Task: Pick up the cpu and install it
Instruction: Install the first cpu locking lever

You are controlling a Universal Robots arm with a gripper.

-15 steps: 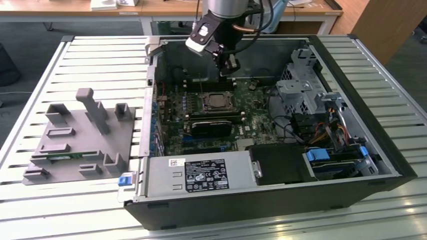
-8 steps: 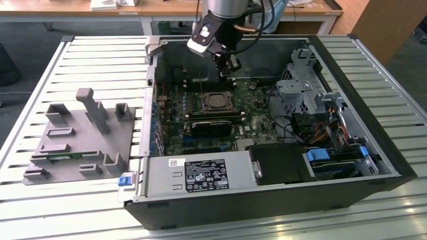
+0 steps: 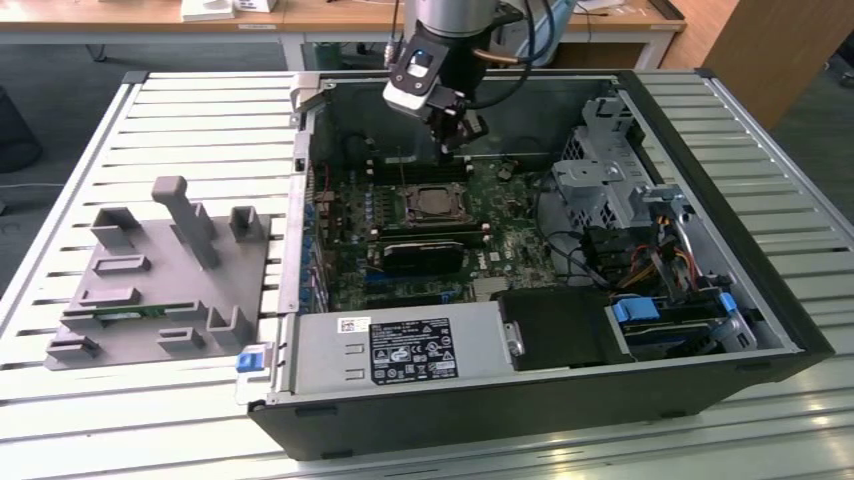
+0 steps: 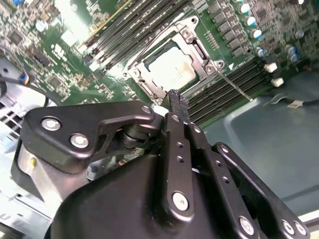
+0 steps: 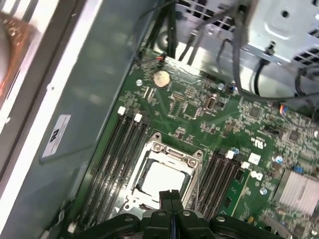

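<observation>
The cpu [image 3: 430,203], a square chip with a silver-grey top, lies flat inside the metal socket frame on the green motherboard [image 3: 507,250] of the open computer case. In both wrist views it shows pale and shiny [image 4: 172,67] [image 5: 159,179] within the frame. My gripper [image 3: 461,135] hangs above the board, just behind the socket toward the case's back wall. Its two black fingers [image 4: 174,99] are pressed together with nothing between them, their tips [image 5: 171,195] a little above the socket's edge.
Black memory slots [image 5: 124,149] flank the socket on both sides. A black block [image 3: 420,255] sits in front of the socket, then the power supply [image 3: 400,350]. A drive cage [image 3: 601,180] and cables fill the exterior view's right. A grey fixture [image 3: 160,290] stands outside the case.
</observation>
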